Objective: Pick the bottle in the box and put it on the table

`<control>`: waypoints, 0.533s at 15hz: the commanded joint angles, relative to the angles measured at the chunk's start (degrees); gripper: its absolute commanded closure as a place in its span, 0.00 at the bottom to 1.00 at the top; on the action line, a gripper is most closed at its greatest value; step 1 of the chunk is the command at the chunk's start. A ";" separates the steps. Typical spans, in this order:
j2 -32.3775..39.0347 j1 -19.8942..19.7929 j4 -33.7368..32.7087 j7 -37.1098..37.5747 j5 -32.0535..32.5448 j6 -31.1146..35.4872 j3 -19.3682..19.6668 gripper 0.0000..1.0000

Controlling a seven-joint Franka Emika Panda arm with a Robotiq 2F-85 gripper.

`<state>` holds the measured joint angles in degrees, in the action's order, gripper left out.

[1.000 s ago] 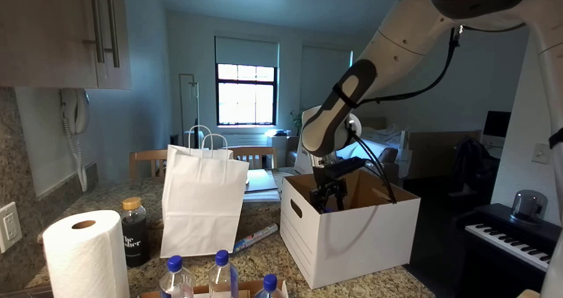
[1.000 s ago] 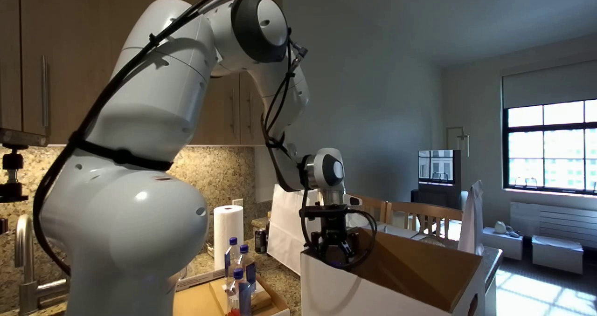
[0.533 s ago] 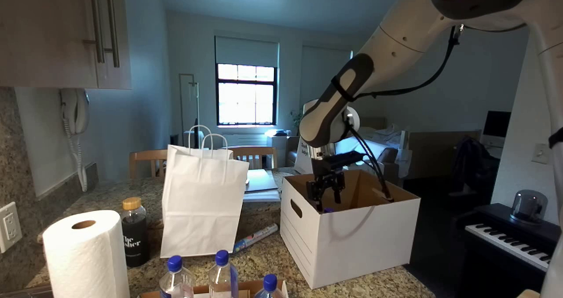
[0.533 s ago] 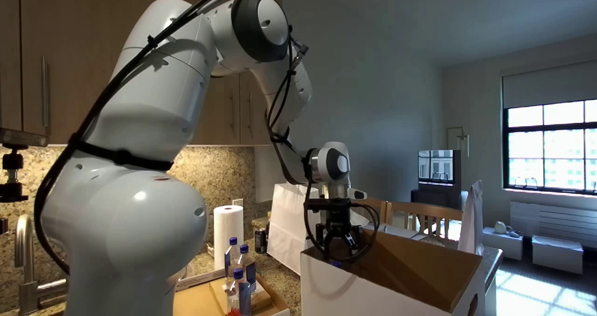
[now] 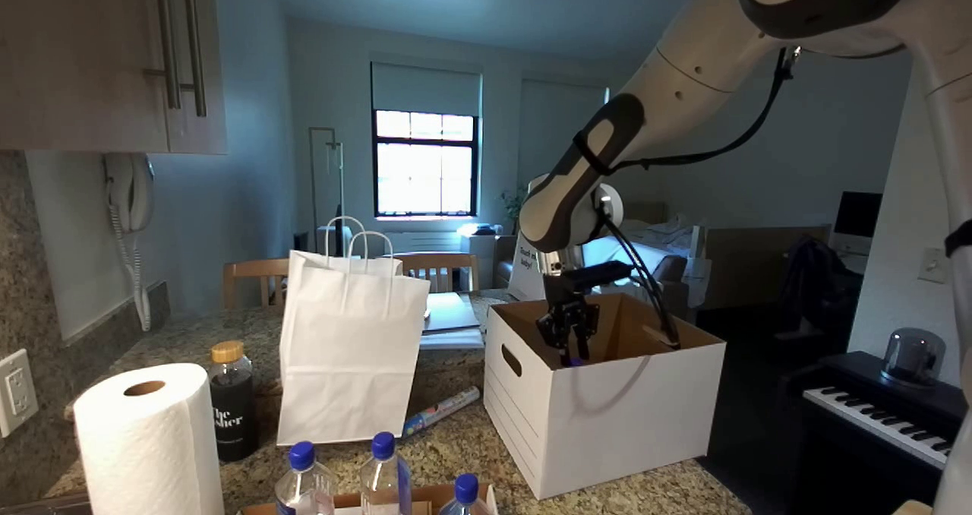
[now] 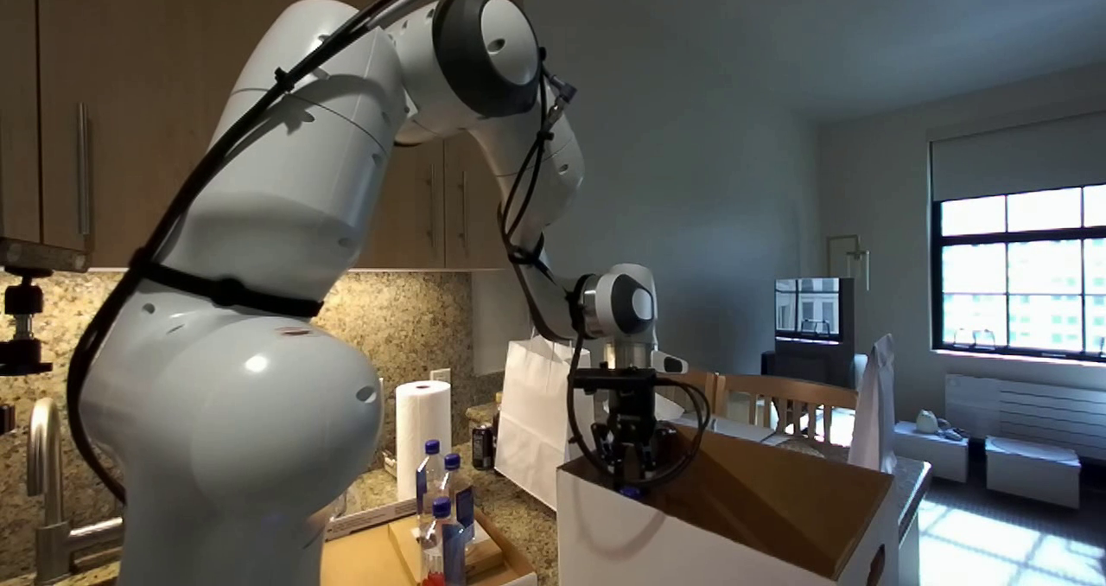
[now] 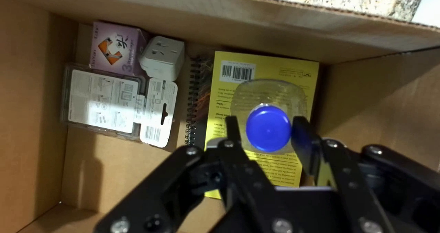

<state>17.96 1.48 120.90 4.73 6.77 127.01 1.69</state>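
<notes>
- Clearly, the transparent plastic bottle (image 7: 268,114) stands upright in the large white cardboard box (image 5: 615,416) on the speckled granite worktop (image 5: 456,443); its long axis is vertical, its round blue cap (image 7: 268,129) points up.
- Its body looks clear from above, with rounded-square outline, over a yellow printed book (image 7: 221,112).
- The white-and-black robot arm (image 6: 294,171) bends high, then slopes down; its black pincer (image 7: 266,128) points downward into the box.
- This pincer stands around the cap, spread slightly wider, without clamping it: in the wrist view a gap shows at left; contact at right I cannot tell.
</notes>
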 commanded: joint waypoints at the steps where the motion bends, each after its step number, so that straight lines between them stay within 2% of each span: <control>1: 0.70 -0.84 -0.86 -1.69 -1.12 -2.27 -0.25 0.43; 2: 0.81 -0.89 -0.89 -1.77 -1.25 -2.61 -0.27 0.26; 3: 0.93 -0.92 -0.96 -1.82 -1.36 -2.95 -0.29 0.24; 5: 1.09 -0.94 -0.96 -1.79 -1.39 -3.20 -0.29 0.13; 6: 1.12 -0.95 -0.91 -1.78 -1.40 -3.13 -0.29 0.17; 7: 1.16 -0.94 -0.90 -1.74 -1.38 -3.10 -0.29 0.44; 8: 1.12 -0.77 -0.63 -1.57 -0.65 -2.24 -0.15 0.47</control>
<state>18.88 1.42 120.82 4.73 6.77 125.56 1.74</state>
